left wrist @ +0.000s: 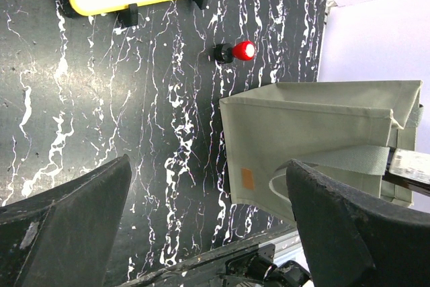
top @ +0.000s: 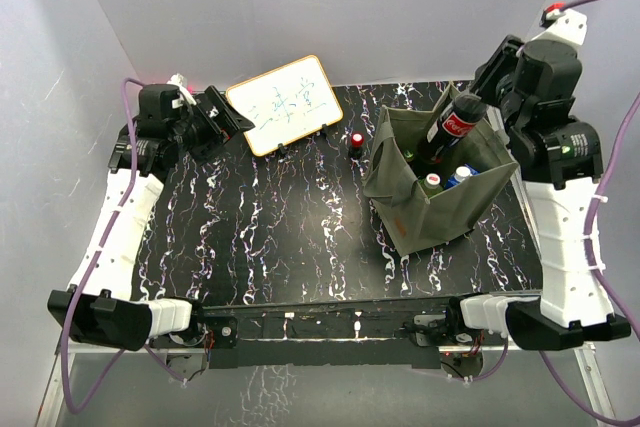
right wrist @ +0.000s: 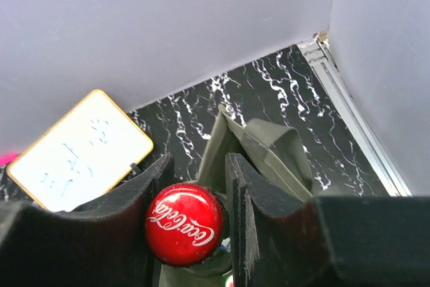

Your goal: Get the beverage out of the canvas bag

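Observation:
The olive-green canvas bag stands open at the right of the black marbled table. A dark cola bottle with a red label leans out of its top, its lower part still inside the bag. My right gripper is shut on the bottle's neck. In the right wrist view, the red cap sits between my right gripper's fingers, above the bag. My left gripper is open and empty at the back left. The left wrist view, with that gripper, shows the bag and its orange patch.
More bottles stand in the bag: one with a white cap, one with a white cap and blue on its body. A small red-capped object stands just left of the bag. A yellow-rimmed whiteboard leans at the back. Walls enclose the table.

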